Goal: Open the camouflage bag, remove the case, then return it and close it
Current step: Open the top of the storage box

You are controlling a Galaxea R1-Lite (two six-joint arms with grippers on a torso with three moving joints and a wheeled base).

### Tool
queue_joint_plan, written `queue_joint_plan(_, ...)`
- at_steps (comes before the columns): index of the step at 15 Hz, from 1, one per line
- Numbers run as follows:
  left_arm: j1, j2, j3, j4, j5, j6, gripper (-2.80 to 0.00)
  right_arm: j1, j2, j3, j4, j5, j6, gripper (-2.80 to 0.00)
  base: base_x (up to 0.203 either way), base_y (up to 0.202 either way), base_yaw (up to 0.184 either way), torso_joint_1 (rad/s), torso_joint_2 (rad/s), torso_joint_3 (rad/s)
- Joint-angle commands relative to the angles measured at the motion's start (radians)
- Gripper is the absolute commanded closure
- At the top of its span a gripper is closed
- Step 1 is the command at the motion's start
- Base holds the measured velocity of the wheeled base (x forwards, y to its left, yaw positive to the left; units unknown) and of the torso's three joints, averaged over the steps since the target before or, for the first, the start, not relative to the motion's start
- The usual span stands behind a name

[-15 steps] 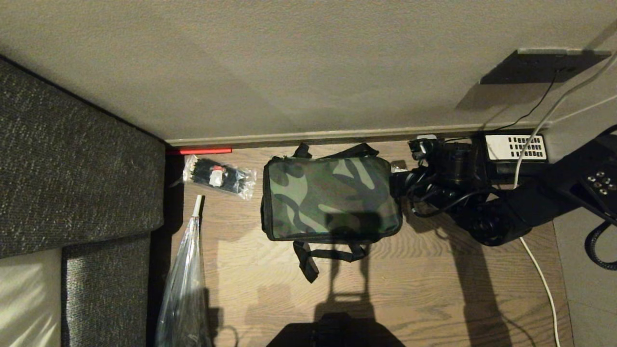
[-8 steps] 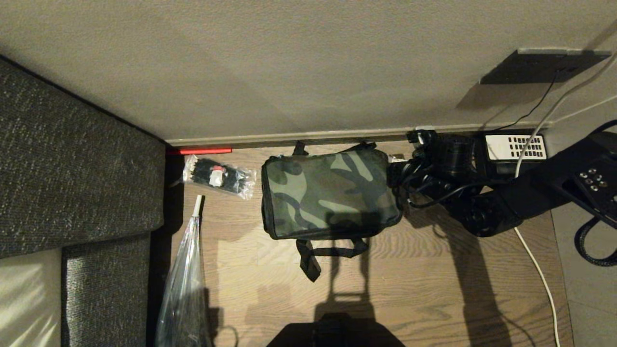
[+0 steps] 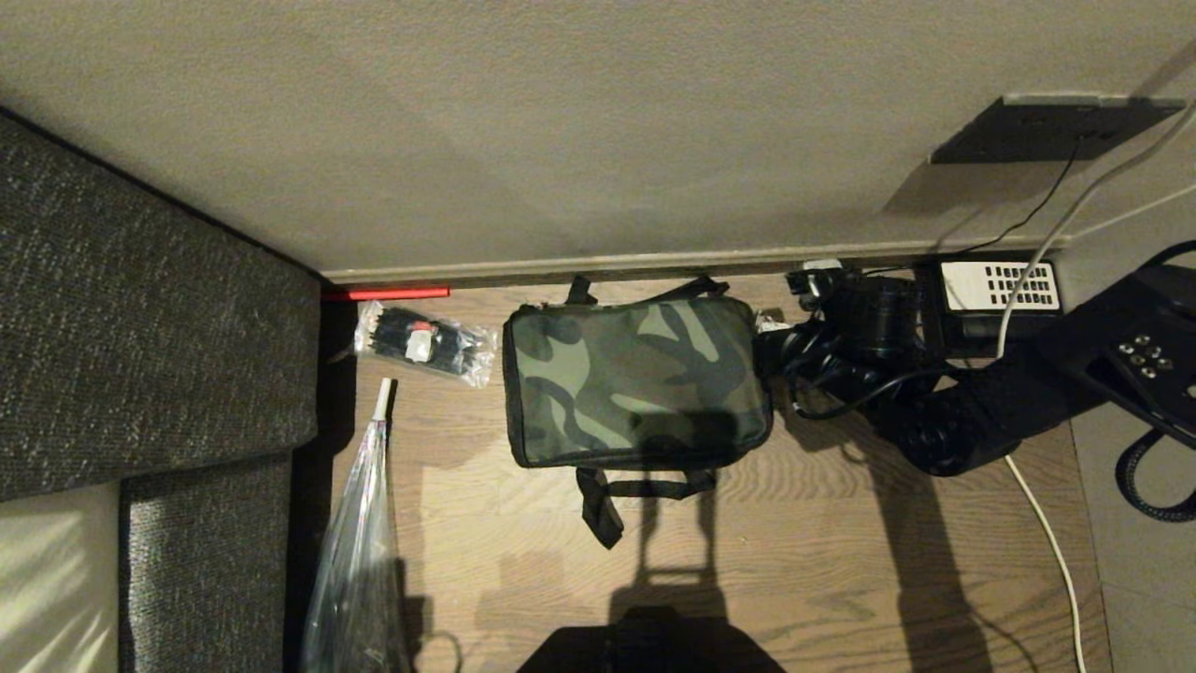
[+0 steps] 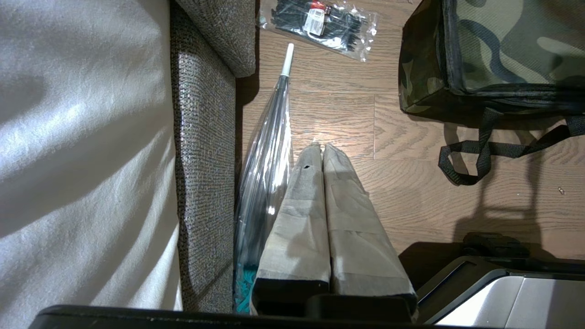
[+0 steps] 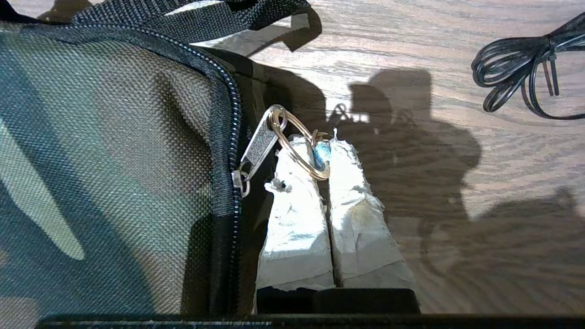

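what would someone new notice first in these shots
The camouflage bag sits zipped shut on the wooden floor by the wall. At its right end the right gripper is shut on the brass ring of the zip pull. A clear packet of black ties lies to the bag's left.

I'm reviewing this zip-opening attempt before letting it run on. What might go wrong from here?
1. The right end effector pinches only the thin key ring on the zipper pull; the ring may slip out.
2. Nothing holds the camouflage bag down, since the left end effector hangs shut away from it, so a pull may drag the bag instead of running the zip.
3. A coiled black cable lies near the right arm and might snag.
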Motion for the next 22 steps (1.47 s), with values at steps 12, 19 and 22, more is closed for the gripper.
queue_joint_plan(12, 0.000, 0.000, 0.002, 0.000, 0.001, 0.000, 0.00, -0.001, 0.015, -0.129, -0.006, -0.002, 0.011, 0.00, 0.000, 0.000, 0.000, 0.000, 0.00, 0.000)
queue_joint_plan(19, 0.000, 0.000, 0.002, 0.000, 0.001, 0.000, 0.00, -0.001, 0.020, -0.075, -0.018, -0.002, 0.012, 0.00, 0.000, 0.000, 0.000, 0.000, 0.00, 0.000)
queue_joint_plan(22, 0.000, 0.000, 0.002, 0.000, 0.001, 0.000, 0.00, -0.001, 0.012, -0.010, -0.019, 0.003, 0.011, 0.00, 0.000, 0.000, 0.000, 0.000, 0.00, 0.000)
